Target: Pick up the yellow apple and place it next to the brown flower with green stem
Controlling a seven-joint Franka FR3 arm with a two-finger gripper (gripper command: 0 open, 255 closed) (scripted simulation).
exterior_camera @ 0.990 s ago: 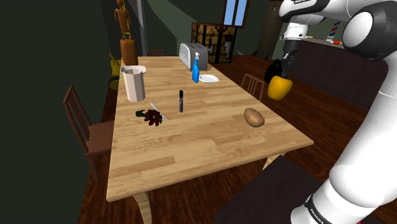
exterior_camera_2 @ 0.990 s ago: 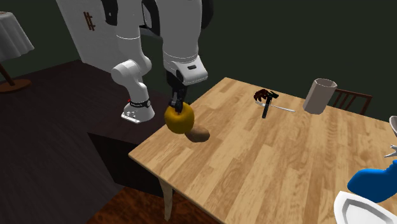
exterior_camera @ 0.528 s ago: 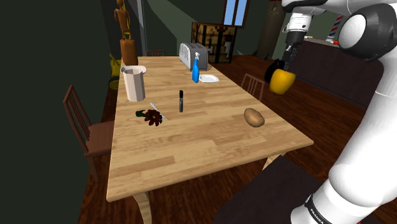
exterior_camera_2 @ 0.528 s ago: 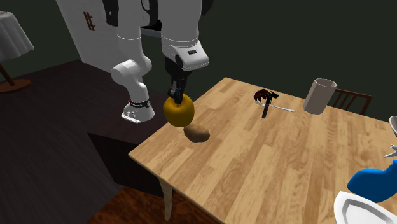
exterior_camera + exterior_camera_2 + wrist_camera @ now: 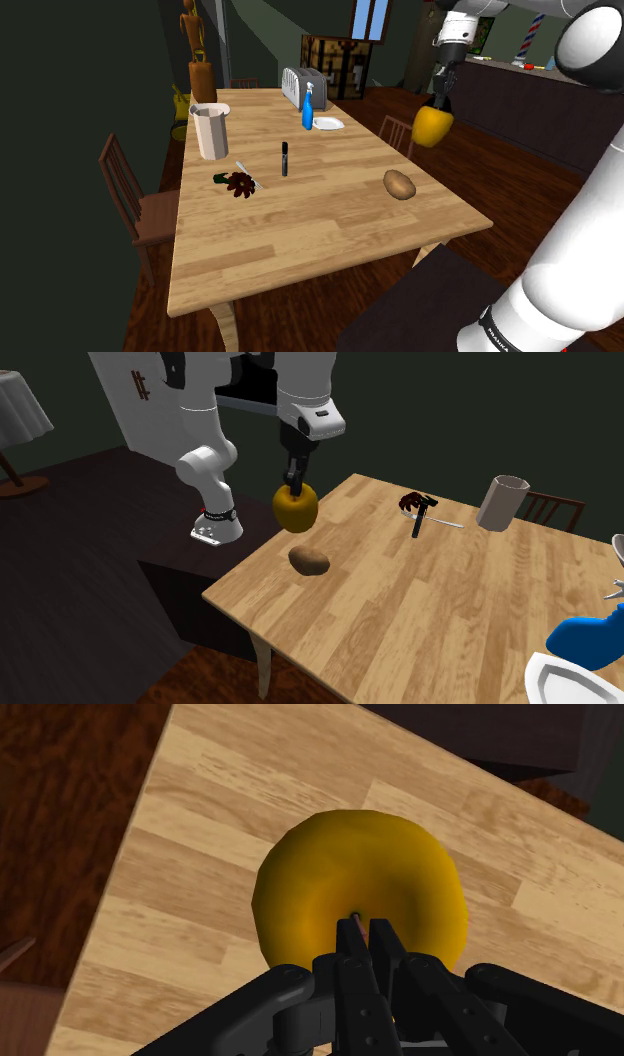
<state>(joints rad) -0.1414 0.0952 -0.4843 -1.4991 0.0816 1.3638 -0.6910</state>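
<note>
One black pincer (image 5: pixel 296 480) pinching yellow apple (image 5: pixel 296 509) at its top, aloft over tabletop (image 5: pixel 420 617) edge, potato (image 5: pixel 309 560) near, brown flower (image 5: pixel 408 502) well apart.

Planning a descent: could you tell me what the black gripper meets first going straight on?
Beyond the yellow apple it clasps, the black gripper likely meets the potato on the light wooden tabletop, near its edge.

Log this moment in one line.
phase: carry | pincer: shut on round yellow apple | apple: airborne over wooden table edge | target: brown flower with green stem, not reached
</note>
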